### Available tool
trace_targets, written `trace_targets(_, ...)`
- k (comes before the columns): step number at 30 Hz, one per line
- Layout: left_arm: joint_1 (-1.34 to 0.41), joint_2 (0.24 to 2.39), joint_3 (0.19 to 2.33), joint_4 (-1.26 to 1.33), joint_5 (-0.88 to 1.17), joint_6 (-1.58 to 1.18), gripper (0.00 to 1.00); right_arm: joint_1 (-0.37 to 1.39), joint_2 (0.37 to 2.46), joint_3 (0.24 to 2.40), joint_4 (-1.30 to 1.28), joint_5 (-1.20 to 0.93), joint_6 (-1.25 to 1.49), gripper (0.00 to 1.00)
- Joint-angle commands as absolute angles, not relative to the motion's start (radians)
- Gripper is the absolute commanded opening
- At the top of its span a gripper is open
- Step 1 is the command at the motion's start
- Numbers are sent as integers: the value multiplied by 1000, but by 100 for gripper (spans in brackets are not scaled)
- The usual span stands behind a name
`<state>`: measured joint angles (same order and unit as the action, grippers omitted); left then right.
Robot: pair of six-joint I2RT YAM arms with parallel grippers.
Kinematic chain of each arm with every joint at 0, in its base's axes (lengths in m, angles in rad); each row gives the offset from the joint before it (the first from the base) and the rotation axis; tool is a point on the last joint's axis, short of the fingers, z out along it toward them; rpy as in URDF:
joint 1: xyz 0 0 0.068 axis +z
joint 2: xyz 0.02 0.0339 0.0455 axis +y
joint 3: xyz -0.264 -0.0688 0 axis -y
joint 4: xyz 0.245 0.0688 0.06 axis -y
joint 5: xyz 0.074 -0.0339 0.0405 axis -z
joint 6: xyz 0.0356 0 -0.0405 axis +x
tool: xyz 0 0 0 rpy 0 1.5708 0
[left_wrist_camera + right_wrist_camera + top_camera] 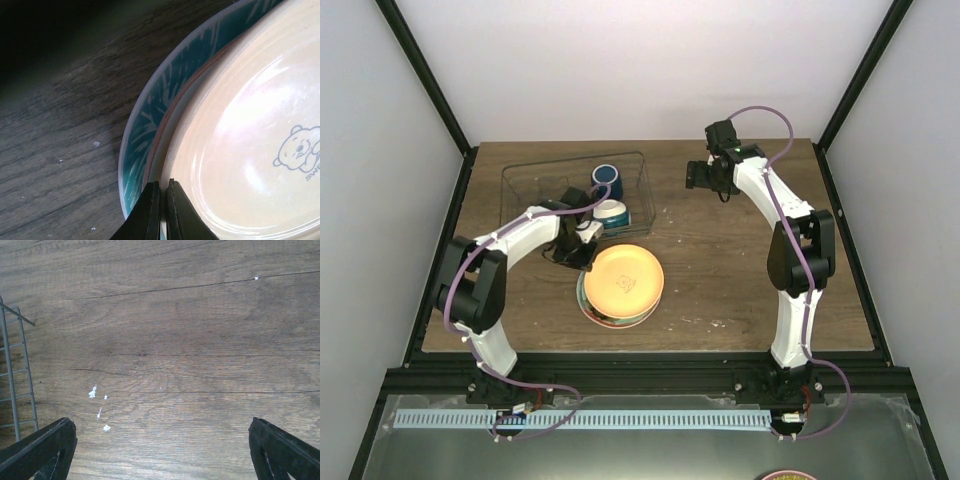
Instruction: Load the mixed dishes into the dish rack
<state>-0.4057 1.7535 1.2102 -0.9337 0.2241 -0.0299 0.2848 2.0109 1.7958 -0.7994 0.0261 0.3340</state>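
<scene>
Orange plate (625,280) is lying on green plate (605,318) on the table (720,260), just before the rack (520,180) holding mug (607,177) and bowl (611,212). Left gripper (162,186) is clenching at the orange rim; right gripper (160,422) is hovering, jaws spread wide.

Left arm (515,238) reaches forward and curls inward, wrist pitched down, left claw (163,183) low with its two fingers pressed together; right arm (790,245) stretched toward the far side, right claw (162,450) pointing down, fingers spread wide apart
</scene>
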Motion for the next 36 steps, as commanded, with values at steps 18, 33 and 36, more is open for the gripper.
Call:
trace_targets(18,-385,1522,1357,-1031,332,23,0,287,1900,1765,-692,-206,229,96)
trace_targets(33,-254,1583,1499,-991,301,9,0,275,1794,1722,-667,-824,127,96)
trace_targets(36,-252,1604,1516,-971,310,1,0,277,1796,1668,-623,-860,131,95)
